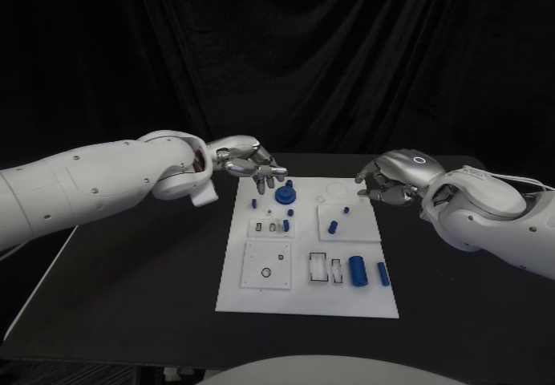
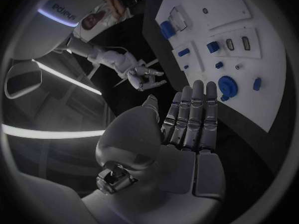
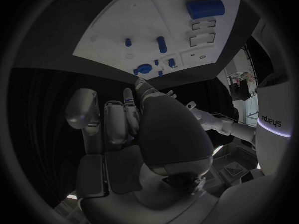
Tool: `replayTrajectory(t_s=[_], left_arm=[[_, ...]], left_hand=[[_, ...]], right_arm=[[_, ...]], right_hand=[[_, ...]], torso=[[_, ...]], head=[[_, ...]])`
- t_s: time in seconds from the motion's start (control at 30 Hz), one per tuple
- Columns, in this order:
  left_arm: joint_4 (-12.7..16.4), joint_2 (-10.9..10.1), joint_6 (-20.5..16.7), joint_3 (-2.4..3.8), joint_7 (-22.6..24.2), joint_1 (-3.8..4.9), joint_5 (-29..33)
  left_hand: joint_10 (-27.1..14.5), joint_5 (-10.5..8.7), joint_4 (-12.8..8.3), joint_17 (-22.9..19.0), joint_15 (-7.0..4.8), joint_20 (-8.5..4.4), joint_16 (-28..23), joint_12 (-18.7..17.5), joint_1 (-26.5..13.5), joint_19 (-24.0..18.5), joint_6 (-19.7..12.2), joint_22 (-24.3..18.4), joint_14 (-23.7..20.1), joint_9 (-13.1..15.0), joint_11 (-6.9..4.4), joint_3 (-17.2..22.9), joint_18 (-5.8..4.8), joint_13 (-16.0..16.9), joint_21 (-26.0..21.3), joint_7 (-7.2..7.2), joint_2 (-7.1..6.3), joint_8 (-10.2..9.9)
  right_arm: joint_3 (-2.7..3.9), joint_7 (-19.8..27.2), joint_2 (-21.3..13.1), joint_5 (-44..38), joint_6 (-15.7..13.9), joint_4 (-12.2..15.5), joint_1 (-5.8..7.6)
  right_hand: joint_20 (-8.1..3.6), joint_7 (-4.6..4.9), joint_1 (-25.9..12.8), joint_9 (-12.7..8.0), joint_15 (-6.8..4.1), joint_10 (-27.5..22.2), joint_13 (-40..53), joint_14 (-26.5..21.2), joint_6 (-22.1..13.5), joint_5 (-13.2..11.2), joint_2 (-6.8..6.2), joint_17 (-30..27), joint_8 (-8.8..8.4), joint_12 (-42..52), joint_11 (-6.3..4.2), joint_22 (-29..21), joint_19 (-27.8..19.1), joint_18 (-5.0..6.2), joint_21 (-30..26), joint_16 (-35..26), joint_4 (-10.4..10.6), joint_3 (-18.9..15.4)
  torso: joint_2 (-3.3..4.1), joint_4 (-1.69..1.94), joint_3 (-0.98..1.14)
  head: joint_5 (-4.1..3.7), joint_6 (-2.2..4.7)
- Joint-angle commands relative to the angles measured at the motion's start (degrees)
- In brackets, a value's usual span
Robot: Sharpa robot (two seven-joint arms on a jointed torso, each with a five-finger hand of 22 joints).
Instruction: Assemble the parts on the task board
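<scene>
Blue round knob [image 1: 287, 193] stands at far end of white task board [image 1: 303, 298], just beside my left hand [image 1: 249, 164]; fingers straight, holding nothing. Right hand [image 1: 391, 181] curled, empty, at board's far right edge. Lower left fingertips squarely over knob before closing.

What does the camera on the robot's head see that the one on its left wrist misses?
Head view alone: the task board whole, with the two long blue parts near its front edge. Left wrist view alone: the left hand from behind, fingers straight and together, holding nothing. Both: the round blue part, the right hand and the black table.
</scene>
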Motion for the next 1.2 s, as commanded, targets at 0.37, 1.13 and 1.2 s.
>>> replayTrajectory(t_s=[0.37, 1.13, 1.2], left_arm=[[-0.22, 6.62, 0.46, 0.06, -9.59, 0.17, -17.58], [0.18, 8.3, 0.76, 0.05, -29.54, -1.17, -17.95], [-0.06, 8.34, 0.54, 0.05, -30.17, -1.49, -17.95]], left_hand=[[4.55, 0.82, -0.3, 8.29, -2.24, -2.24, 7.53, 0.02, -0.86, 4.81, 1.7, 5.17, 4.55, 0.0, -1.94, -1.68, 0.52, 4.91, 7.92, -0.3, 0.29, -2.13], [40.54, 3.01, -1.73, 80.76, -5.61, -5.84, 41.94, 47.81, -5.56, 28.63, 6.85, 46.54, 40.21, 6.59, -5.33, 2.06, -4.19, 81.71, 38.58, -2.94, -1.28, -0.87], [43.43, 2.67, -1.52, 80.76, -5.88, -5.97, 41.94, 49.33, -6.38, 30.57, 7.34, 49.22, 40.21, 8.09, -5.59, 2.16, -4.69, 85.14, 39.99, -3.27, -1.17, 0.27]], right_arm=[[0.02, -1.14, -1.6, -0.1, 5.9, 0.52, -0.39], [0.02, -0.7, -1.39, -0.1, 6.59, -0.03, -1.5], [0.02, -0.71, -1.42, -0.1, 6.49, -0.08, -1.55]], right_hand=[[-0.24, -0.22, 0.89, -0.14, -0.45, -0.41, -0.74, 1.24, 1.09, 2.26, 0.73, 1.58, 0.28, -0.71, -0.26, 7.53, -0.33, 1.13, -0.89, -0.81, 0.5, 0.72], [-0.36, -0.24, 1.67, -0.34, -0.55, -0.52, -1.17, 1.26, 1.16, 4.3, 0.87, 1.31, 0.03, -1.03, -0.34, 7.49, -0.28, 1.16, -1.23, -1.16, 0.49, 1.33], [-0.36, -0.22, 1.64, -0.35, -0.55, -0.68, -1.42, 1.24, 1.17, 4.34, 0.86, 1.26, 0.02, -1.19, -0.32, 7.46, -0.32, 1.18, -1.37, -1.23, 0.52, 1.33]], torso=[[-1.08, -0.76, 1.05], [-0.91, -1.01, 1.33], [-0.85, -1.05, 1.3]], head=[[1.12, -0.99], [1.8, -2.37], [1.99, -2.4]])
